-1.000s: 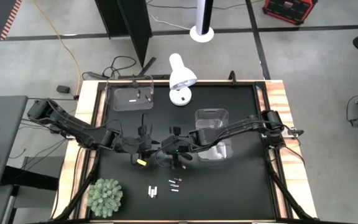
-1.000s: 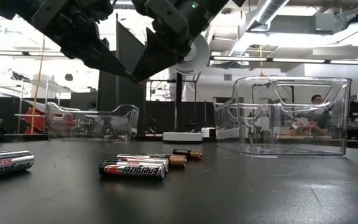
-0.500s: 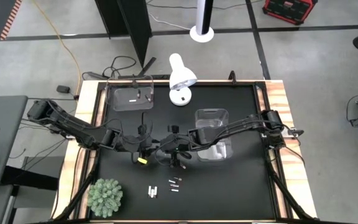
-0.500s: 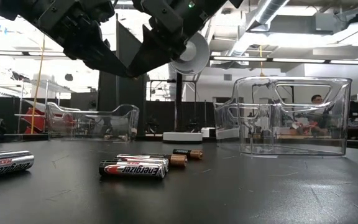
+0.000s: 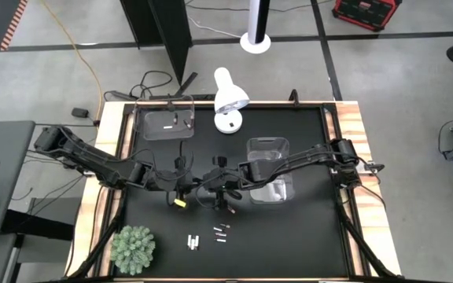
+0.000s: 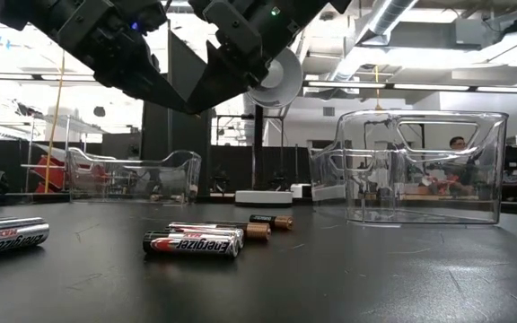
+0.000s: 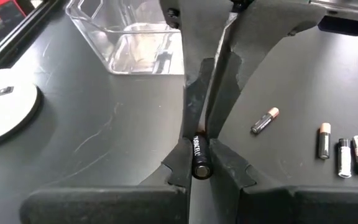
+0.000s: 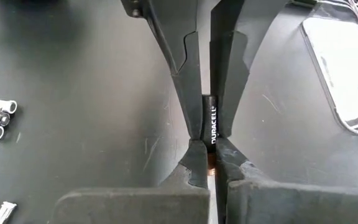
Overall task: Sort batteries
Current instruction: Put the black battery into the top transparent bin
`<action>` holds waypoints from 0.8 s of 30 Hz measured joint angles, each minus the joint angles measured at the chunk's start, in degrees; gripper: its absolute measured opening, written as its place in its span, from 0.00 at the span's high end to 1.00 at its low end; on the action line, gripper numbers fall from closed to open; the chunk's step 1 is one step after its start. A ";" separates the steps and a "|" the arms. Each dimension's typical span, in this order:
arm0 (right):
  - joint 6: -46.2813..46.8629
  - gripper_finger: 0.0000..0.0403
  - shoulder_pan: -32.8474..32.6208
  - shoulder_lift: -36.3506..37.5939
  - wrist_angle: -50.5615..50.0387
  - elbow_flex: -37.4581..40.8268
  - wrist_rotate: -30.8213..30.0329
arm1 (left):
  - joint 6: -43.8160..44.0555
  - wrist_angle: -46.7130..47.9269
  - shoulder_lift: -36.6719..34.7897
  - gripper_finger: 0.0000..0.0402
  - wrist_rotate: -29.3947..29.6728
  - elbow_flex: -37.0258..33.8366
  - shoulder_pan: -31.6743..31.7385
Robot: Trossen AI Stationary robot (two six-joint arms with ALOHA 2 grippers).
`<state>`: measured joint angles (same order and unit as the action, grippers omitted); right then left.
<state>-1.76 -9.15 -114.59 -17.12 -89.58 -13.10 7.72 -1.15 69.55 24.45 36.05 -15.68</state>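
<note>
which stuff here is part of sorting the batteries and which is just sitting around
Job:
held battery, pinched by left gripper and right gripper at once
loose batteries on the table
near bin
far bin

Just there:
lamp
green plant

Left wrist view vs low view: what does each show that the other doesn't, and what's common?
Only the left wrist view: the left gripper and right gripper both shut on one Duracell battery, tip to tip, above the tabletop.

Only the low view: a second clear bin farther off, Energizer batteries with readable labels, and the room behind.

Both: loose batteries lying on the black table, one clear bin, and the white lamp base.
</note>
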 joint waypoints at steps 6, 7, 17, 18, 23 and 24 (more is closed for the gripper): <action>0.17 0.85 -0.04 0.00 0.24 -0.02 -2.32 | -1.32 0.52 -0.63 0.94 0.62 0.60 0.02; 0.22 0.82 -0.04 0.00 0.22 -0.02 -2.45 | -1.76 0.53 -0.63 0.94 0.91 0.67 0.02; 1.18 0.61 -0.17 0.02 -0.76 -0.15 -6.25 | -4.39 1.42 -3.19 0.94 4.78 0.74 0.65; 1.65 0.59 -0.14 0.06 -1.22 -0.15 -7.20 | -4.41 1.95 -4.25 0.94 5.18 0.74 1.04; 3.57 0.57 -0.31 -0.11 -4.16 0.00 -11.28 | -1.40 7.71 -11.42 0.94 15.20 0.90 3.61; 3.72 0.57 -0.33 -0.11 -3.91 -0.02 -11.80 | -0.38 9.46 -13.01 0.94 17.74 0.85 4.46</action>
<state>1.96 -9.47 -114.69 -21.03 -89.60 -24.90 7.34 8.31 56.54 42.19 36.91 -11.22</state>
